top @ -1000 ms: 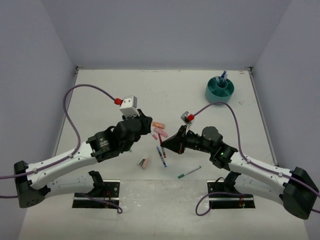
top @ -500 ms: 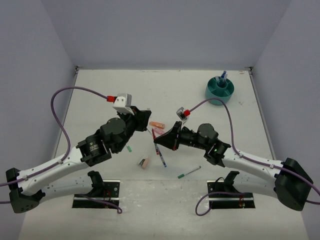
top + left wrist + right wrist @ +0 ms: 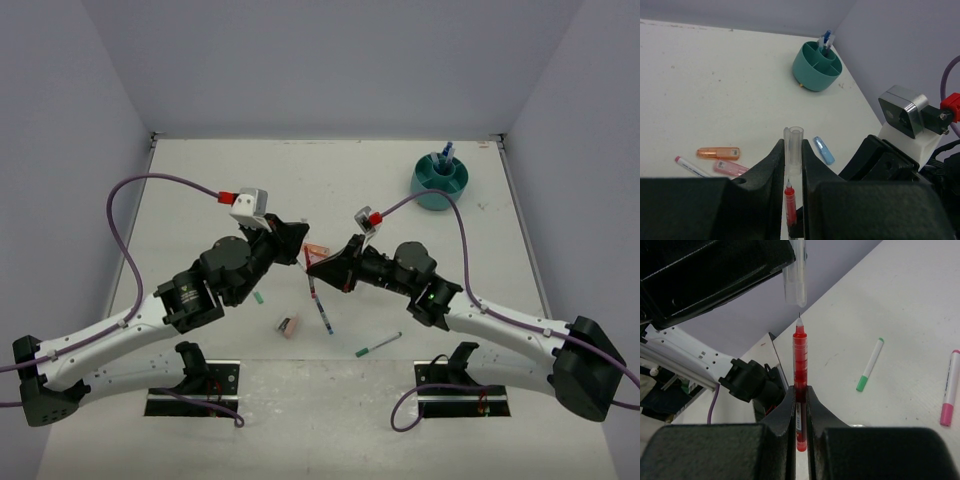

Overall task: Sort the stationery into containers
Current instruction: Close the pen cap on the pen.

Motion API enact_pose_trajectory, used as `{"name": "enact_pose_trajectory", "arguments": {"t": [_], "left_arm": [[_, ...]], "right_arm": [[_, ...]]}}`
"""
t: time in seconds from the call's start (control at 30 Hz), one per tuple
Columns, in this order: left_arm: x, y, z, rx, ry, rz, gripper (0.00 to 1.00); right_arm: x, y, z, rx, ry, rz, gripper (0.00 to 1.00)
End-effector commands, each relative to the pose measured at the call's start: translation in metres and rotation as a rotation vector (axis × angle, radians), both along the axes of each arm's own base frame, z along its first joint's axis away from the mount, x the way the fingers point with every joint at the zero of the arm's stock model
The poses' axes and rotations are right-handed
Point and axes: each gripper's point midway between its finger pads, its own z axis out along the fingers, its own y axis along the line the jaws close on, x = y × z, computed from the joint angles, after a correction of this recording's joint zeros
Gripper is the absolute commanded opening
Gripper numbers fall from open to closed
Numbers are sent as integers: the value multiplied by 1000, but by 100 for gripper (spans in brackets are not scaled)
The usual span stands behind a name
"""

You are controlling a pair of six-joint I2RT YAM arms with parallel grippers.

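Note:
My left gripper [image 3: 296, 248] [image 3: 793, 146] is shut on a clear pen cap [image 3: 793, 149]. My right gripper [image 3: 320, 267] [image 3: 800, 390] is shut on a red pen [image 3: 800, 365]. The pen's tip points at the cap's open end [image 3: 796, 282], just short of it, and the red pen [image 3: 789, 205] also shows between the left fingers. An orange highlighter [image 3: 718, 153], a pink one [image 3: 728, 167] and a light-blue one [image 3: 824, 150] lie on the table. The teal organizer [image 3: 440, 181] [image 3: 817, 67] stands at the far right with blue items in it.
A blue pen [image 3: 323, 313], a green-capped pen [image 3: 378, 345], a pink eraser [image 3: 288, 326] and a small green piece [image 3: 258, 297] lie near the front. A pink-tipped marker [image 3: 950, 387] and a green-tipped one [image 3: 869, 365] lie below the right gripper. Walls enclose the table.
The right gripper has moved up and left with the red pen, bringing its tip close to the cap. The left gripper has risen a little and turned.

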Motion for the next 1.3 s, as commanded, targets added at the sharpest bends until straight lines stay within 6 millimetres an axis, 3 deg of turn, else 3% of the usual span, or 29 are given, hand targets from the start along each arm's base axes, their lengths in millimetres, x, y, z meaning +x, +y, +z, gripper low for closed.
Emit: {"name": "enact_pose_trajectory", "arguments": {"t": [0.0,0.33,0.67,1.27], "left_arm": [[-1,-2,12,-25,-43,-15,0],[3,2,6,-8,-39,11,0],[8,5,8,-23,-36,51,0],[2,-8,4,-30,-23,-20,0]], "right_arm": [[11,2,25,32,-58,-46,0],[9,-2,35,43,-77,-49,0],[7,-5,30,37,-71,-45,0],[17,-10,45,58,-84,-80,0]]}}
